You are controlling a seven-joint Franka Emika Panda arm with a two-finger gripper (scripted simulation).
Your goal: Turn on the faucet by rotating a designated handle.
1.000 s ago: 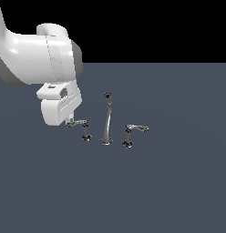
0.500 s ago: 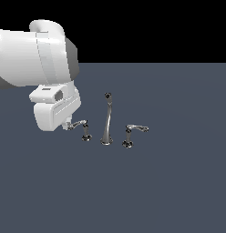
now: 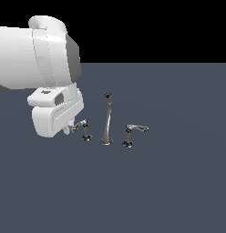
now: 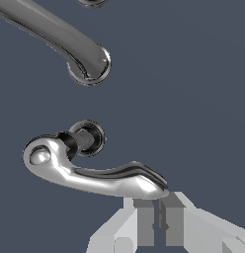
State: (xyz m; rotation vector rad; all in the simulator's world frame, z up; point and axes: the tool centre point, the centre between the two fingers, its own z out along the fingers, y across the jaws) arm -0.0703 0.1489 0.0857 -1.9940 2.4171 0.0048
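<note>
The chrome faucet has a tall curved spout with a dark tip between two small lever handles. The designated handle is on the exterior view's left, its lever reaching left from a short dark-based post. My gripper is mostly hidden under the white hand, right at the lever's free end. In the wrist view the handle lies across the frame, its post behind it. The gripper is shut with nothing between its fingers, its tips just beside the lever's tip. The spout is farther off.
The mirror-twin handle stands on the exterior view's right of the spout, its lever pointing right. All pieces sit on a flat dark grey surface. The bulky white arm fills the exterior view's upper left.
The white hand has sunk slightly toward the left handle's lever end while the arm link above it has swung. The lever has turned, its free end toward the front, and the rest of the faucet has not moved.
</note>
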